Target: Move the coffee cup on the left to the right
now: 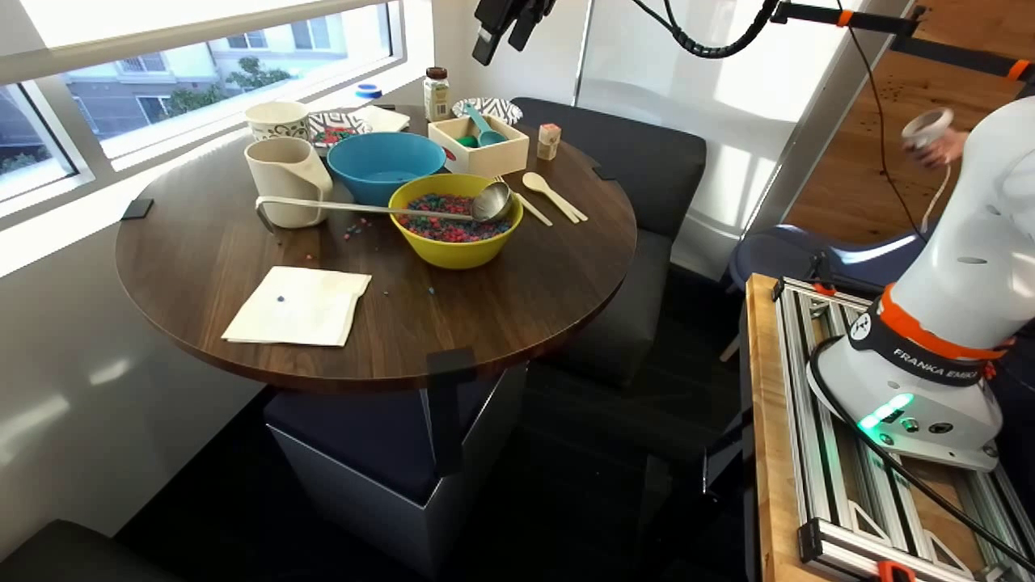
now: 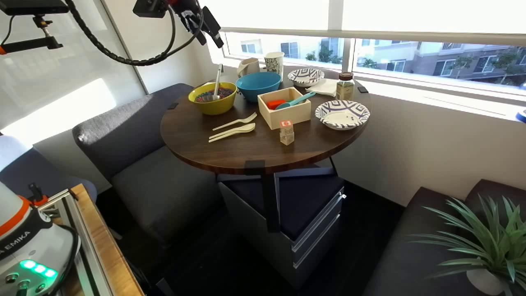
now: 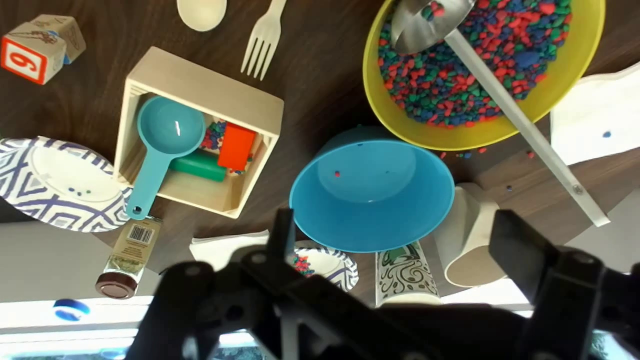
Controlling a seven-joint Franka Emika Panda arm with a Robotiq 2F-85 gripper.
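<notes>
The coffee cup (image 1: pixel 276 123) is a tall tapered white paper cup with a dark swirl and green pattern. It stands upright on the round table by the window, behind the whitish pitcher and beside the blue bowl. It also shows in an exterior view (image 2: pixel 274 65) behind the blue bowl. In the wrist view the coffee cup (image 3: pixel 404 272) is partly hidden by the blue bowl and the gripper body. My gripper (image 1: pixel 503 44) is open and empty, high above the table, apart from the cup. It also shows in an exterior view (image 2: pixel 211 40) and in the wrist view (image 3: pixel 392 220).
The blue bowl (image 3: pixel 372 200), whitish pitcher (image 3: pixel 465 235) and patterned bowl (image 3: pixel 327 265) surround the cup. A yellow bowl (image 1: pixel 453 255) holds bits and a long ladle (image 1: pixel 364 208). A wooden box (image 2: pixel 285 117), spice jar (image 2: pixel 344 87), block (image 2: pixel 287 133) and utensils (image 2: pixel 234 129) are also on the table.
</notes>
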